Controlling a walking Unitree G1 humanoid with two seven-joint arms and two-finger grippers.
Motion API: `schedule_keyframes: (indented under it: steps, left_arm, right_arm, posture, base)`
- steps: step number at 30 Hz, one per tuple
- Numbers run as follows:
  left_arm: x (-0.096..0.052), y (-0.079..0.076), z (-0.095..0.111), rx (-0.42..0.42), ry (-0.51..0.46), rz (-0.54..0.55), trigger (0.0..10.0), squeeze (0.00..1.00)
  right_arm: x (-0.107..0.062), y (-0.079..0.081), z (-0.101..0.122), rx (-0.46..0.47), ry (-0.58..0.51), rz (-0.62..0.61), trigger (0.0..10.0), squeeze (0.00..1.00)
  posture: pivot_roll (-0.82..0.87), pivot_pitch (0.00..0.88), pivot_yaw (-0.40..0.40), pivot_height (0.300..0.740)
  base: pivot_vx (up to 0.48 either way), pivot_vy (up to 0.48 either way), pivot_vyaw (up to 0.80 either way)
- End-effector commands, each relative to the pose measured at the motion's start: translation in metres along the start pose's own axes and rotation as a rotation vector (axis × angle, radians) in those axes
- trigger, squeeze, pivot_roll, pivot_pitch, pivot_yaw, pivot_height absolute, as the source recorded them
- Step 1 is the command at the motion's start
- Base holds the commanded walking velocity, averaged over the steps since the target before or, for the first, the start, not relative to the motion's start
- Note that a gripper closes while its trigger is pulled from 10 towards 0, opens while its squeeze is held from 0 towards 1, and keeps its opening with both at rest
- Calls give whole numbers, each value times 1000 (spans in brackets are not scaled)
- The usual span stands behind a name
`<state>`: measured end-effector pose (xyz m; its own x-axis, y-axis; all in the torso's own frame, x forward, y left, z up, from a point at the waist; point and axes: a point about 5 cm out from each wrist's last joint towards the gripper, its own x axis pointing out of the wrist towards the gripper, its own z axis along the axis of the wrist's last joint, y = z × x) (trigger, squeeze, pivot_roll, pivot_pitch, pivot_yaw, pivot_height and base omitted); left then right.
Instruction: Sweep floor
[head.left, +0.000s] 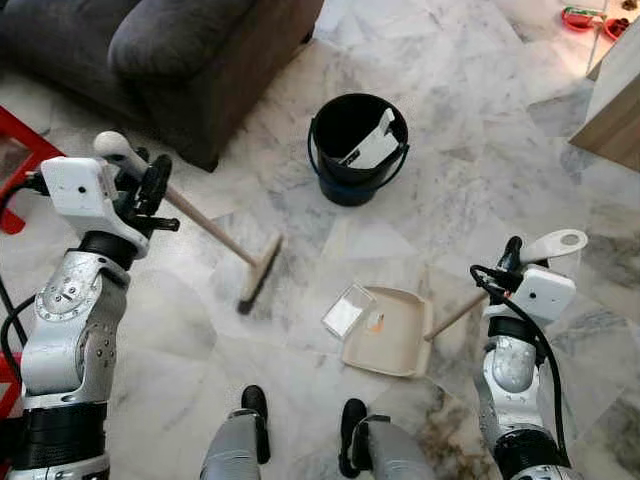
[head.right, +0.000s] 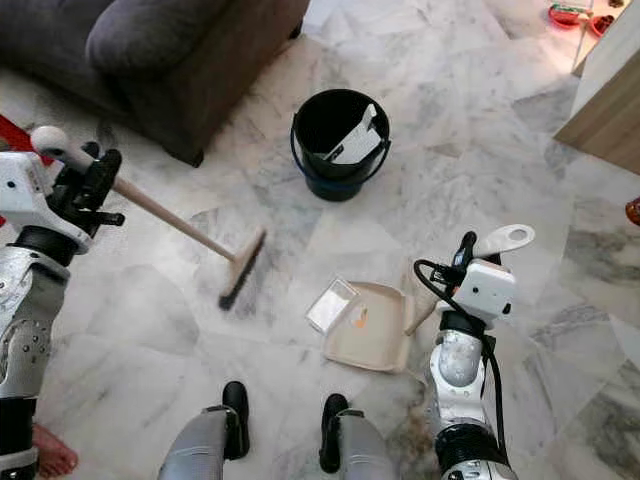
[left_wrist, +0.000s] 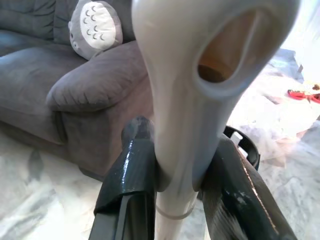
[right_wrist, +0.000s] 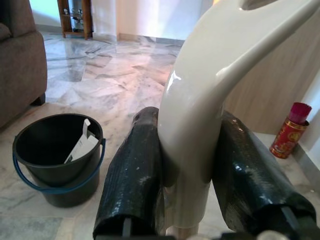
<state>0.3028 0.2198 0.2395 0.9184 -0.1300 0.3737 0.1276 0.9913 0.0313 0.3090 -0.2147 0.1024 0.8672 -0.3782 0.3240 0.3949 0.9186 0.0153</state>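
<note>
Your left hand (head.left: 150, 190) is closed on the broom (head.left: 205, 228), near the top of its handle; in the left wrist view both fingers (left_wrist: 127, 190) press the pale plastic end between them. From this hand the handle runs down and away toward the middle of the floor (head.left: 480, 150), and the brush head (head.left: 259, 273) sits on the marble, in front of your left foot and a little ahead.

Your right hand (head.left: 512, 262) is closed on the dustpan's handle, with the pale cap squeezed between its fingers (right_wrist: 132, 185). The dustpan (head.left: 388, 330) lies flat on the floor to the left of this hand, its open mouth turned toward the broom.

What matters for the next stroke is this: the brush head lies left of the pan mouth, apart from it, and a small clear packet (head.left: 347, 309) lies partly over the pan's front edge. The brush's long edge is roughly parallel to the pan mouth, so I judge that a short pull of the broom to the right can push the packet in.

Beyond the pan stands a black bucket (head.left: 358, 148) with a paper already inside, and the grey sofa (head.left: 150, 50) is behind the broom.
</note>
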Motion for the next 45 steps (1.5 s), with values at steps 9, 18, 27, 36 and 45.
schedule_keyframes:
  steps: [9, 18, 27, 36, 45]
  left_arm:
    - [-13, -3, -36, 19, 86, -21, 10000, 0]
    - [-19, -5, -69, -164, 183, -15, 10000, 0]
    - [-18, -11, -76, -402, 180, -41, 10000, 0]
    - [-12, -12, -71, -474, 153, -63, 10000, 0]
    - [-6, -11, -51, -420, 103, -84, 10000, 0]
  right_arm:
    - [-14, -6, -17, -37, 95, 13, 10000, 0]
    - [-14, -9, -17, -41, 90, 15, 10000, 0]
    - [-14, -12, -16, -47, 88, 16, 10000, 0]
    - [-15, -10, -18, -39, 99, 20, 10000, 0]
    - [-12, 1, -21, 26, 151, 14, 10000, 0]
  posture:
    - [159, 413, -27, 740]
    - [142, 413, -31, 740]
    - [131, 415, -33, 740]
    - [136, 411, -27, 740]
    - [176, 376, -12, 740]
  base:
    - [0, 0, 0]
    - [0, 0, 0]
    - [0, 0, 0]
    - [0, 0, 0]
    - [0, 0, 0]
